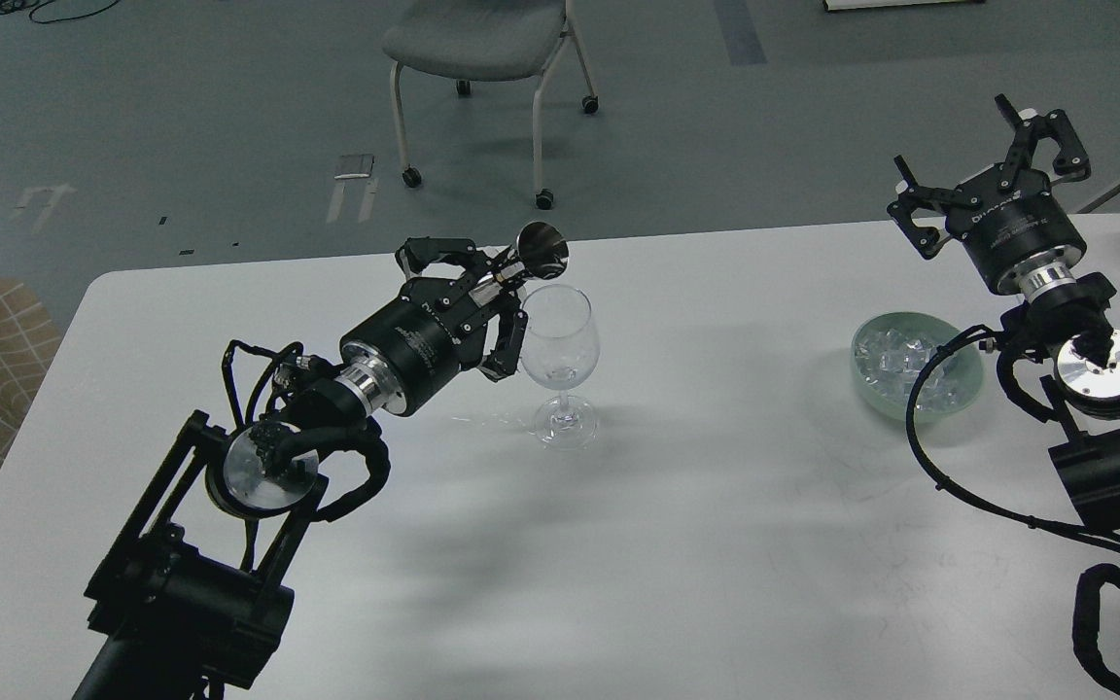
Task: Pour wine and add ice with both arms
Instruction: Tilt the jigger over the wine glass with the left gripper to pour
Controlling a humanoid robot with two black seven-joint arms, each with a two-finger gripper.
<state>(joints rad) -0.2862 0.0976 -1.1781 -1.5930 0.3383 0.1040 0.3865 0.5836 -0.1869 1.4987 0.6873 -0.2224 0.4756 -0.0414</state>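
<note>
On the white table, the left gripper is clenched on a steel jigger, tipped sideways over the rim of the wine glass near the far edge — the pour looks to be in hand, with no wine to be seen in the bowl. The right gripper hangs spread and empty above the far right corner, just beyond the green bowl of ice; I'd judge it must drop in and pinch one cube next.

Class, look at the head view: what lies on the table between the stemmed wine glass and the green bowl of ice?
Nothing: in the head view, the white table is bare between the wine glass and the bowl of ice, apart from shadows.
</note>
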